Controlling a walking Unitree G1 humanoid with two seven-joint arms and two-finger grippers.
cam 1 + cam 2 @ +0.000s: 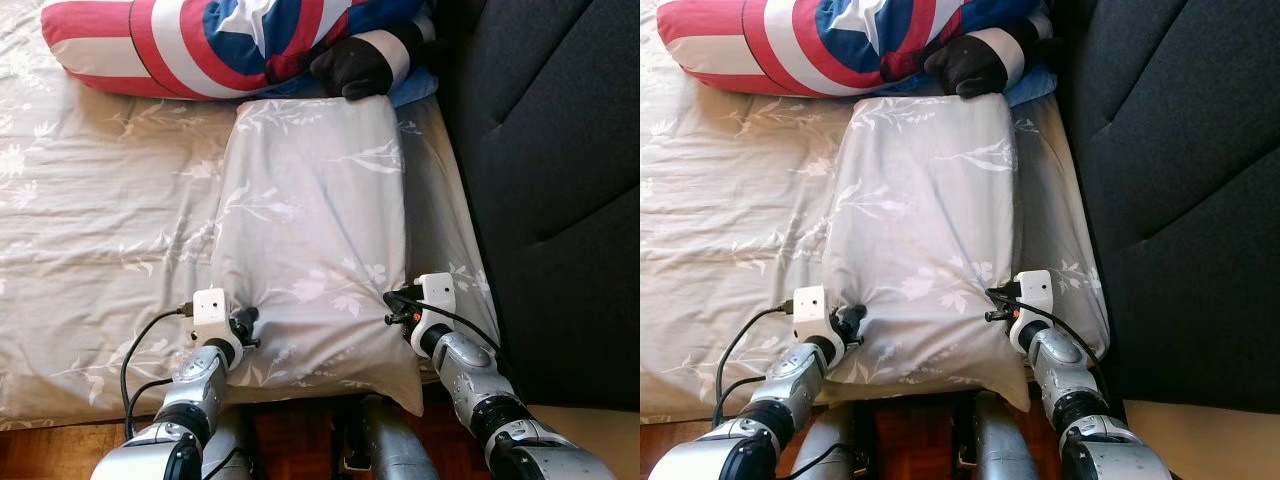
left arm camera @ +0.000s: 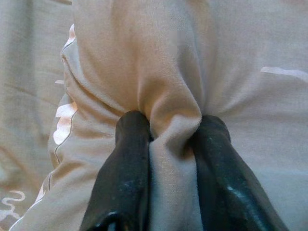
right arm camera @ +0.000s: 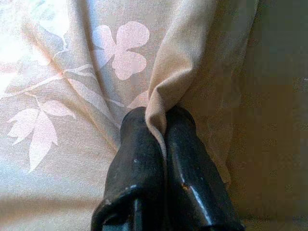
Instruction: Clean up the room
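Grey pillow (image 1: 315,240) with white leaf print lies lengthwise on the bed (image 1: 90,230), near the bed's right side, its near end overhanging the bed's front edge. Bed cover carries the same grey floral print, creased. Left gripper (image 2: 166,132) pinches a fold of the pillow's fabric at its near left edge, black fingers (image 2: 127,163) closed tight on either side of the bunched cloth. Right gripper (image 3: 161,120) does the same at the near right edge, both fingers pressed together with a thin ridge of fabric caught between them. From the head cameras, both silver arms reach forward from below, wrist cameras white, cables looping back from each. At the far end of the pillow, touching or just beside its top edge, sits a large red, white and blue cushion (image 1: 200,40) with a black-gloved plush arm (image 1: 355,65) draped over it. Dark upholstered headboard (image 1: 550,150) runs along the right. Wooden floor (image 1: 300,430) shows between the robot's legs.
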